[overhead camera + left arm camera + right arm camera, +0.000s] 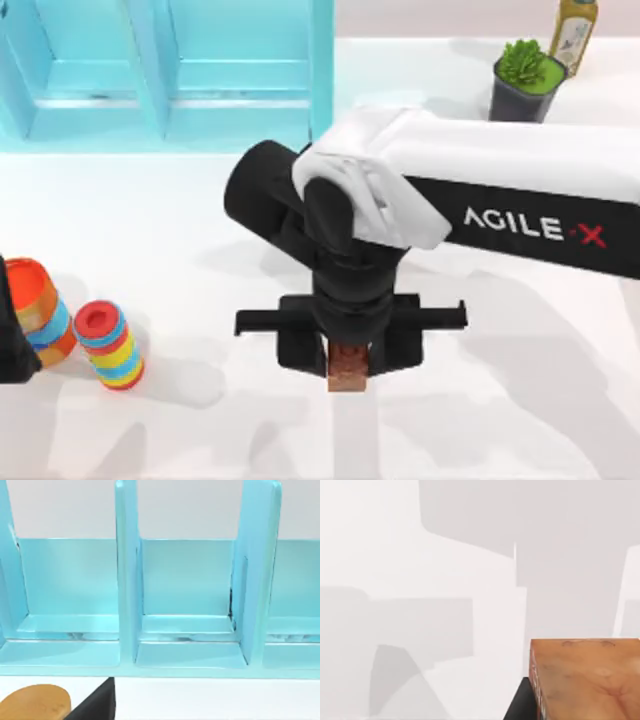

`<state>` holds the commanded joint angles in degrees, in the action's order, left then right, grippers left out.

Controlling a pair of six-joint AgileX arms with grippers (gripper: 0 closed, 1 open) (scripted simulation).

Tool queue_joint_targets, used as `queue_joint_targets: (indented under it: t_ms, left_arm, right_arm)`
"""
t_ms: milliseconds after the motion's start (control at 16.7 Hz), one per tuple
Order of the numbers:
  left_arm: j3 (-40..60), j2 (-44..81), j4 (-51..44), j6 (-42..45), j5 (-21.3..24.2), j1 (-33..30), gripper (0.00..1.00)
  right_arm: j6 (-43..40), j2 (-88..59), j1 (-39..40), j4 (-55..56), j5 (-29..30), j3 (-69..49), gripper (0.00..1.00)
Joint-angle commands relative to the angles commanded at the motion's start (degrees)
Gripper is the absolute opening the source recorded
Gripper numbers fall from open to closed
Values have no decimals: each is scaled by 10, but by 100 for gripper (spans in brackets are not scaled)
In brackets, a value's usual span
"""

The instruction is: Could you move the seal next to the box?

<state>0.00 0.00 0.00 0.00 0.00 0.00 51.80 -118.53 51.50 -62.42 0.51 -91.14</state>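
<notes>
Right gripper (348,372) has the seal (348,382) pinched near the tabletop's front edge; next it carries it back-left to the box (165,70).

White tabletop (150,430), glossy, crossed by soft grey shadows. Open turquoise box-like shelf unit with upright dividers (165,70) at far edge, left side. Pale wall band (450,15) behind table. Light even, diffuse.
</notes>
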Motion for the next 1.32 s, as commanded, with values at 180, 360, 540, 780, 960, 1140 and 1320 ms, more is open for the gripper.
queue_joint_targets:
  t_ms: [180, 360, 540, 780, 960, 1140, 1320]
  left_arm:
    - [0, 0, 0, 0, 0, 0, 100]
    - [0, 0, 0, 0, 0, 0, 100]
    - [0, 0, 0, 0, 0, 0, 100]
    - [0, 0, 0, 0, 0, 0, 100]
    - [0, 0, 0, 0, 0, 0, 100]
    - [0, 0, 0, 0, 0, 0, 100]
    - [0, 0, 0, 0, 0, 0, 100]
  right_arm:
    - [-52, 19, -16, -17, 24, -26, 0]
    - [-149, 45, -46, -34, 54, -65, 0]
    - [-259, 56, -102, -59, 65, -95, 0]
    - [-353, 52, -244, -95, 71, -139, 0]
    - [-398, 38, -366, -141, 46, -169, 0]
    - [-449, 20, -445, -187, 12, -190, 0]
    - [-467, 8, -474, -205, -5, -197, 0]
